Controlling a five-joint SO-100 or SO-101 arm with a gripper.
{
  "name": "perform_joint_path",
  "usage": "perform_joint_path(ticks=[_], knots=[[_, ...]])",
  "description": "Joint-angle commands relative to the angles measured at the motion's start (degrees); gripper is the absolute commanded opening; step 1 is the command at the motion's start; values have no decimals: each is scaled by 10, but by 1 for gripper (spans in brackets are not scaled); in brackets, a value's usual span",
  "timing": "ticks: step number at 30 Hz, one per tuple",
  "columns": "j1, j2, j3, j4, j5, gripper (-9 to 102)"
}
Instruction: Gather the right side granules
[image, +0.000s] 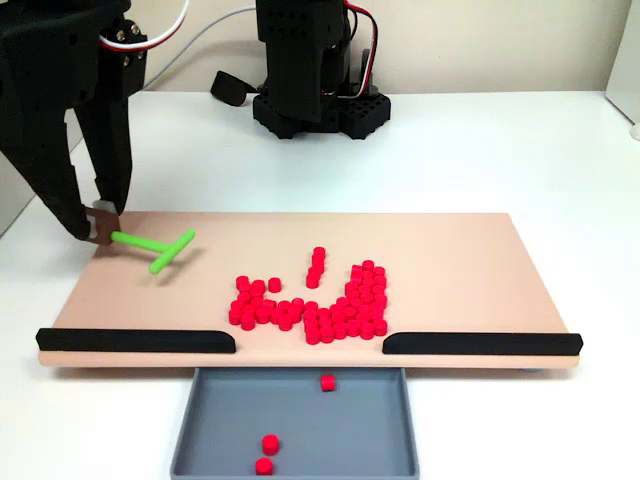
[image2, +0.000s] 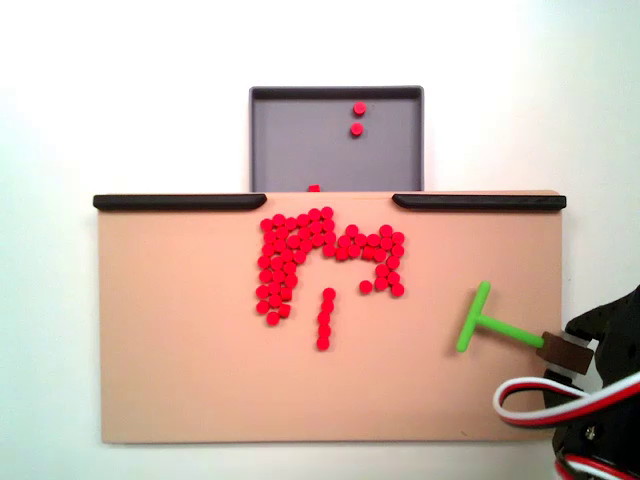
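Gripper (image: 100, 225) clamped the stem end of a green T-shaped stick (image: 160, 250) at our board's (image: 480, 250) left edge; we saw the granules (image: 320, 300) clustered mid-board, three in the grey tray (image: 200, 420).

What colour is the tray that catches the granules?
Grey. The tray shows best in the fixed view from above, holding a few red granules.

arm (image2: 610, 390) cropped at frame edge, stick (image: 150, 246) tip hidden
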Motion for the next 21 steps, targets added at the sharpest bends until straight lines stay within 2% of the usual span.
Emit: perform_joint_path(ticks=[1, 21], knots=[[-8, -3, -32, 2, -21, 0], [-32, -40, -69, 2, -41, 0]])
